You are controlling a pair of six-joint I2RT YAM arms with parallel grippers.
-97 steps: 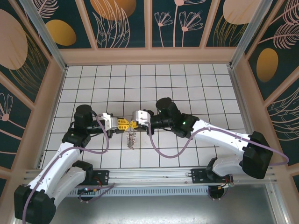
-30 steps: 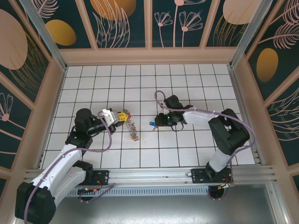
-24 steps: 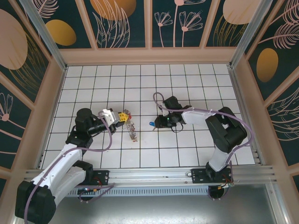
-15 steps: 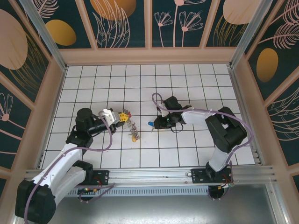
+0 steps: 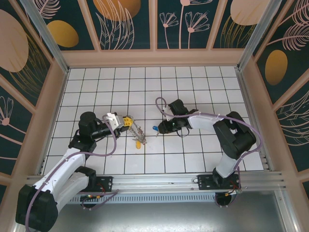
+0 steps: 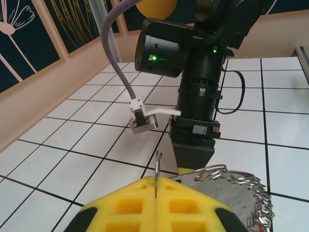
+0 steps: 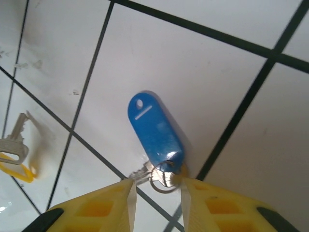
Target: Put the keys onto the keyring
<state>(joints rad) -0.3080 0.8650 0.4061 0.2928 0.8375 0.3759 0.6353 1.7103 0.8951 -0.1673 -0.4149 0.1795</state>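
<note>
Danger sits at the right gripper (image 7: 157,187). Its jaws stand narrow, straddling the small loop of the blue key (image 7: 155,130), which lies flat near the middle of the worktop (image 5: 193,87). Whether the pads already bite, I cannot tell. Close off-centre and that thin loop could skate out along the tile, or only the blade gets nipped and the key swings. Over on the other side, the left gripper (image 6: 157,188) is clamped tight on the wire of the keyring (image 6: 227,175), held up off the worktop with the strung keys (image 5: 135,130) dangling. A knock there could twist the ring in the pads. The yellow key (image 5: 138,143) lies loose just beside them, toward the near edge, and is easy to nudge away.
</note>
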